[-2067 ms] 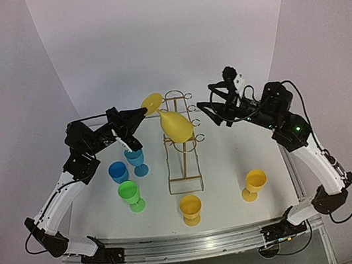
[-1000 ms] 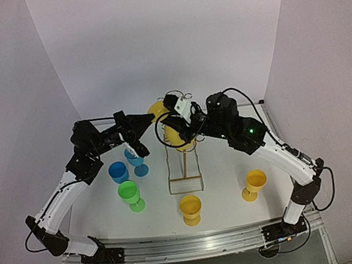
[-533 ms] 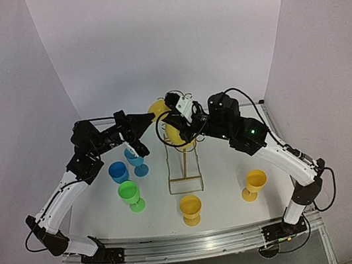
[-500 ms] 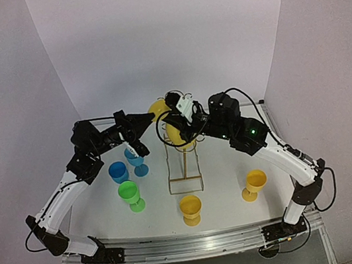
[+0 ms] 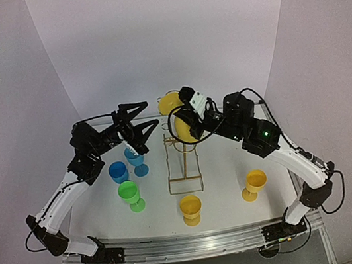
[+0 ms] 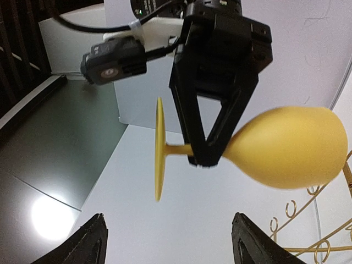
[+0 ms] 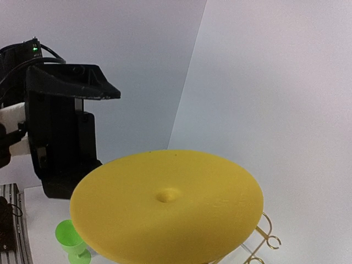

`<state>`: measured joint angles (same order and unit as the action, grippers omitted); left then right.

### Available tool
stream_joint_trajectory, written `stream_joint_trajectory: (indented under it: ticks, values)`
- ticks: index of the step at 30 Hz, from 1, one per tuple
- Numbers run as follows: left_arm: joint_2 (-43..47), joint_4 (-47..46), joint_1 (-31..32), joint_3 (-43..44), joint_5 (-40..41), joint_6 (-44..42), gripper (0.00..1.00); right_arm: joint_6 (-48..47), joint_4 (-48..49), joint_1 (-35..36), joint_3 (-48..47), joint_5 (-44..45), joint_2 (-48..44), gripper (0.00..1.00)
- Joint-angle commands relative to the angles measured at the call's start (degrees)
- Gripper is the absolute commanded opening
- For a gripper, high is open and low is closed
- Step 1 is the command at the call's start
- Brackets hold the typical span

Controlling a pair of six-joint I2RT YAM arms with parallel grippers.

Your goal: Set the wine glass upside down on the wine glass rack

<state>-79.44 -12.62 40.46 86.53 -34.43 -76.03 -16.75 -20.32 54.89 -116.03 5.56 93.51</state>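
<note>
Evidently the right tool [image 6: 204, 159] pinches the stem of the yellow wine glass [image 6: 286, 148], turned upside down for hanging on the wine glass rack [image 5: 183, 171]; the left tool [image 5: 152, 112] is spread.

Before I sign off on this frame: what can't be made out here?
1. Top view: the wine glass and right hand cover the upper wine glass rack, so glass-to-rack contact is unclear.
2. Right wrist view: the glass's foot hides that hand's fingers.
3. Left wrist view: the bottom edge cuts off most of the left hand.
</note>
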Motion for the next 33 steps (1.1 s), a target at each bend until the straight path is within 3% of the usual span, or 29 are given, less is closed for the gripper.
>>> stream_joint_trajectory:
  ticks: [1,4,8,12,18,27,33]
  values:
    - [2.8,0.8,0.1,-0.7,4.1,4.1,0.77,-2.4,2.7,-1.7,6.4,4.5,-9.5,0.0]
    - [3.6,4.0,0.1,-0.8,7.5,9.0,0.77,-0.3,2.5,-6.7,15.2,1.8,-15.9,0.0]
    - [3.4,13.2,0.1,1.0,11.3,22.5,0.75,3.9,2.4,-14.7,26.2,-5.2,-22.0,0.0]
    - [3.3,23.2,0.0,-0.6,11.8,31.8,0.75,4.8,2.3,-19.9,31.6,-14.0,-22.0,0.0]
    - [1.0,28.5,-3.4,-1.1,10.6,44.5,0.77,6.0,2.7,-26.6,32.6,-25.2,-18.1,0.0]
    - [0.1,32.1,-4.4,-5.6,6.6,43.9,0.76,5.4,6.8,-30.1,30.6,-35.0,-10.5,0.0]
    - [-1.7,30.9,-4.4,-6.9,5.4,43.1,0.76,3.3,10.7,-30.2,31.9,-36.4,-7.3,0.0]
